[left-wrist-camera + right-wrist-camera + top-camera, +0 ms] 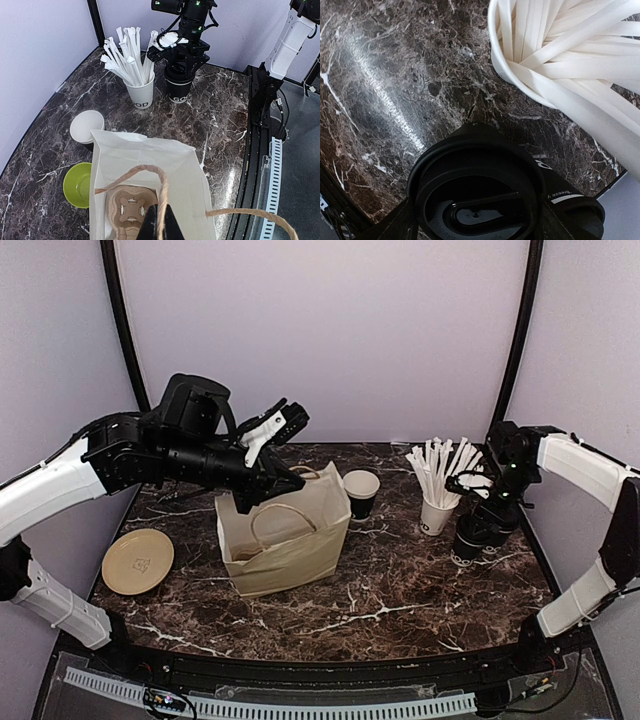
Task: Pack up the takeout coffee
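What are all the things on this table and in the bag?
table: one, dark marble, under everything
paper bag: one, cream with brown handles, standing mid-table
cup carrier: one, brown cardboard, inside the bag
open coffee cup: one, black with white rim, behind the bag's right corner
lidded coffee cups: two, black, beside the straw cup
straw cup: one, white, full of white straws, right of middle
plate: one, tan, left side
bowl: one, lime green, next to the bag
left fingers: black, shut on the bag's handle
right fingers: black, either side of one lidded cup; can't tell if they squeeze it
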`<state>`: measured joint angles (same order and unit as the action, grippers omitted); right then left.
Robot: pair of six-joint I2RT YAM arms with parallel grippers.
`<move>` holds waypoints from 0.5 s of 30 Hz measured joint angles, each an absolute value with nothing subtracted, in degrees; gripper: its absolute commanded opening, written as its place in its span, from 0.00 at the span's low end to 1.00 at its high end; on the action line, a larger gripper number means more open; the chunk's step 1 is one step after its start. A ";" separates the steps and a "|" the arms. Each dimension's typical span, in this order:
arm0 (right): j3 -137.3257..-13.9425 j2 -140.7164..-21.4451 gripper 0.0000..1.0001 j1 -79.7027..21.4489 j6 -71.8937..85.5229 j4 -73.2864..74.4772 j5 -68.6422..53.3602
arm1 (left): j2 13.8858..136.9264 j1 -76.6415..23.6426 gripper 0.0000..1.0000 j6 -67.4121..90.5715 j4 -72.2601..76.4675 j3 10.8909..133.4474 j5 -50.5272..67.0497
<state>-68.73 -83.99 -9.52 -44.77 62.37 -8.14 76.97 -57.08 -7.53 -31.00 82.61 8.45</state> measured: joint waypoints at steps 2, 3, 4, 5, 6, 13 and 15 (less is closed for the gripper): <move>-68.51 -83.99 0.66 -9.67 -44.62 62.30 -7.66 | 76.97 -57.10 0.00 -7.53 -31.00 82.56 8.47; -68.51 -83.99 0.64 -9.82 -44.42 62.33 -7.53 | 76.97 -57.08 0.00 -7.53 -31.00 82.54 8.47; -68.51 -83.99 0.64 -9.96 -44.25 62.37 -7.42 | 76.97 -57.08 0.00 -7.53 -31.00 82.54 8.47; -68.51 -83.94 0.63 -10.09 -44.25 62.35 -7.25 | 76.97 -57.08 0.00 -7.53 -31.00 82.54 8.45; -68.51 -83.88 0.62 -10.24 -44.07 62.41 -7.16 | 76.97 -57.08 0.00 -7.53 -31.00 82.54 8.45; -68.51 -81.89 0.54 -12.38 -43.99 64.40 -7.51 | 76.97 -57.08 0.00 -7.53 -31.05 82.54 8.10; -68.58 -80.09 0.53 -13.30 -43.88 65.41 -8.29 | 76.97 -57.08 0.00 -7.55 -31.05 82.56 7.73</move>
<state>-68.58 -80.09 -13.30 -43.88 65.41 -8.29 76.97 -57.08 -7.55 -31.05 82.56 7.73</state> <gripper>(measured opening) 0.698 0.026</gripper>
